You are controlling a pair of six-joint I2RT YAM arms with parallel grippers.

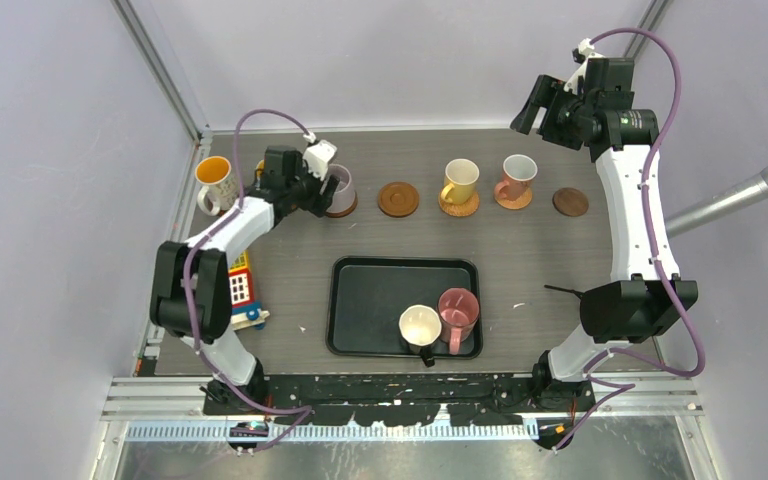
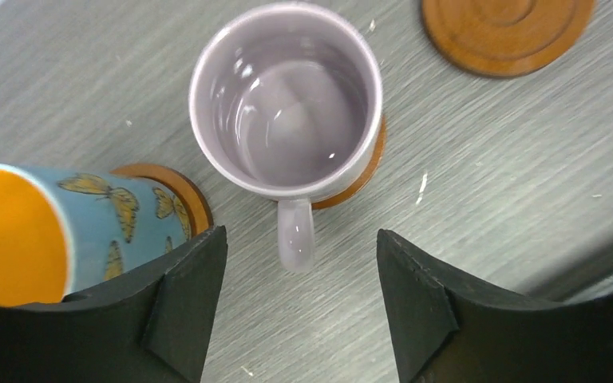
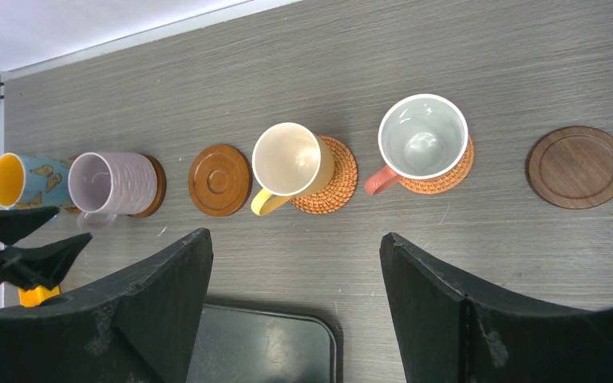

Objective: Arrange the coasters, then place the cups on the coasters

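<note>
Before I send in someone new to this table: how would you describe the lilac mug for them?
Look past the black tray to the row of coasters along the table's far side. There the lilac mug stands on a brown coaster, between a blue butterfly mug and a bare ringed coaster. It alone is pale purple with ribbed sides.

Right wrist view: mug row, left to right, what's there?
white patterned mug → blue butterfly mug → lilac mug → bare orange-brown coaster → yellow mug → pink mug → bare dark coaster
</note>
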